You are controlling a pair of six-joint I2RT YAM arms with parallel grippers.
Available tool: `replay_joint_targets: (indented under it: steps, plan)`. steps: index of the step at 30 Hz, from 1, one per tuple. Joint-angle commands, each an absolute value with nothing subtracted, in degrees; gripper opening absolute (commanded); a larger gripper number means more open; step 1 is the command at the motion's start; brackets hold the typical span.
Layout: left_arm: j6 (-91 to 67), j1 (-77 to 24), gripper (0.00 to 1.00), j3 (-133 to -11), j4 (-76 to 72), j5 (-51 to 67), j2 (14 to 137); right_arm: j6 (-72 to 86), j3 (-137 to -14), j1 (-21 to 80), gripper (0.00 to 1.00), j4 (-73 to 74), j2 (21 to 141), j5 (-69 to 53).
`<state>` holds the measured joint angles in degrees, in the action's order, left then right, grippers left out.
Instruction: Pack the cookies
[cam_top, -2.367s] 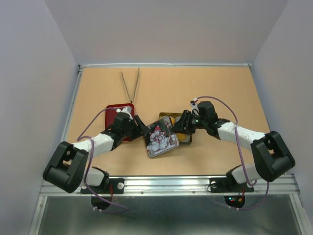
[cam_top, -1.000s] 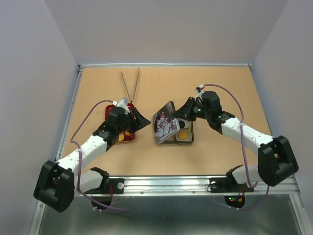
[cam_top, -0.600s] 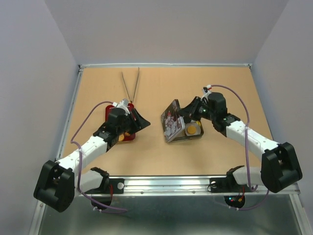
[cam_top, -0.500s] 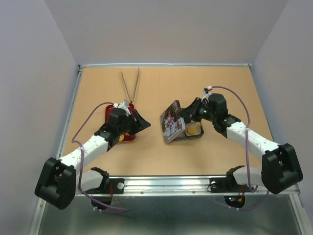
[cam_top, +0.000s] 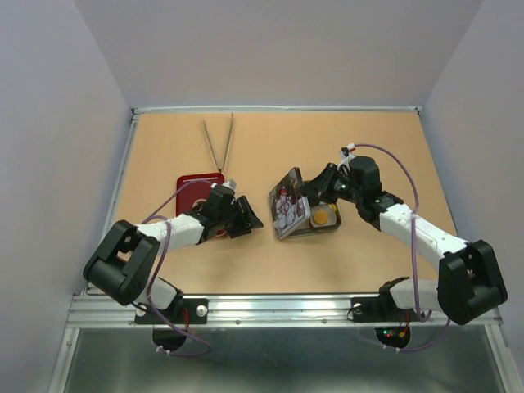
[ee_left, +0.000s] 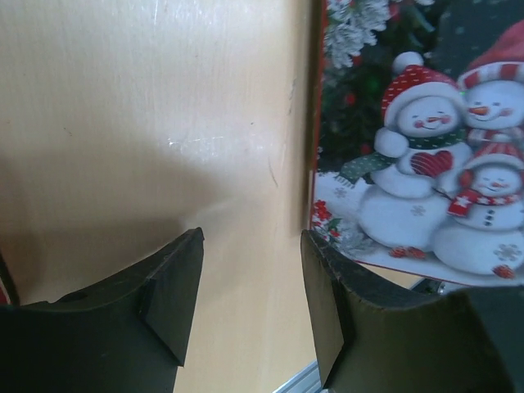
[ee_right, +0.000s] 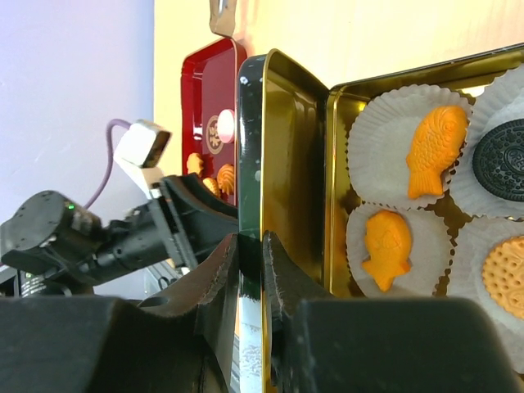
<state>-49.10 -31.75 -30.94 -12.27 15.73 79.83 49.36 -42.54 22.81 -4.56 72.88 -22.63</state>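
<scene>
Tan table (cam_top: pixel 368 139): tongs (cam_top: pixel 219 141), red tray (cam_top: pixel 192 184), tin (cam_top: pixel 286 211)

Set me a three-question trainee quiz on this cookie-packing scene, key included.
1. True or false: the right claw pinches the lid and holds it raised.
2. What lies at the far side of the table? A) tongs B) a spoon C) a knife
3. Fill in: the lid's outer face, in front of the open left claw, shows ____.
Key: 1 true; 2 A; 3 snowmen.
</scene>
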Motion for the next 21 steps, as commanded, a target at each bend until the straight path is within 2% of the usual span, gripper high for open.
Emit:
replay_joint_targets:
  steps: [1,8,10,11,13,17,19,21]
  plan:
    - [-49.22,-33.83,0.61,-36.11,-9.06,12.66,82.95,47.11,-43.87,21.89,0.0,-4.4,73.04,-21.01]
    - [-47.65,-36.91,0.54,-41.56,-2.92,6.61,90.25,46.76,-41.66,21.53,0.01,-4.13,72.51,-20.83]
    - [-46.85,-37.53,0.47,-43.76,-0.98,5.63,92.35,46.76,-41.49,21.53,0.05,-4.04,72.51,-20.83]
    - [-46.5,-37.96,0.42,-45.68,-0.1,5.28,93.33,46.76,-41.48,21.53,0.1,-4.04,72.51,-20.83]
    - [-46.32,-38.32,0.36,-47.28,-0.09,4.92,95.71,46.76,-41.48,21.53,0.17,-4.04,72.42,-21.09]
    - [-47.28,-38.76,0.35,-47.55,-2.36,5.97,97.29,46.67,-41.22,21.45,0.24,-3.69,72.07,-20.66]
    - [-48.42,-38.85,0.35,-46.06,-6.14,7.73,96.77,46.58,-40.96,21.45,0.34,-3.52,72.07,-20.57]
    - [-49.13,-38.93,0.35,-45.27,-8.08,8.35,96.33,46.32,-40.7,21.36,0.39,-3.34,72.07,-20.39]
